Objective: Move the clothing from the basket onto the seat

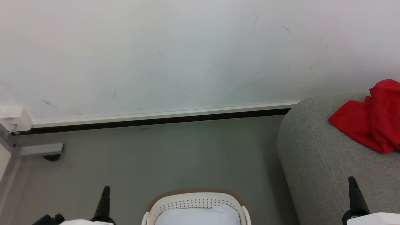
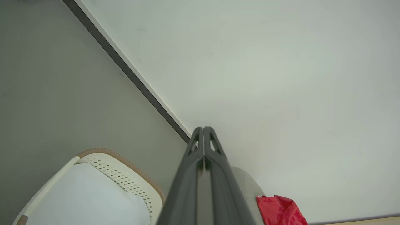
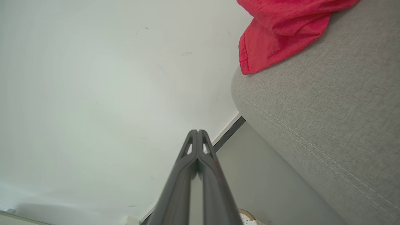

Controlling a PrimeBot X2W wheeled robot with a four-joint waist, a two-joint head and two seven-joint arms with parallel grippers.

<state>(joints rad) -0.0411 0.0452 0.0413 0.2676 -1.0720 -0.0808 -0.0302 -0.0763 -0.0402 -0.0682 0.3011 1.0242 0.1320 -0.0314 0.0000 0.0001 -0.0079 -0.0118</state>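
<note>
The grey seat [image 1: 325, 162] already carries the red clothing [image 1: 372, 125] on its top, toward the wall. On the floor left of the seat stands the white basket [image 1: 195, 197]. The part we can see holds pale lining cloth [image 1: 197, 215], and its near part is cut off. We judge the move done, or nearly. The left hand [image 1: 106, 190], further left of the seat, and the right hand [image 1: 352, 181], over the seat's near edge, are both pressed together and carry nothing.
</note>
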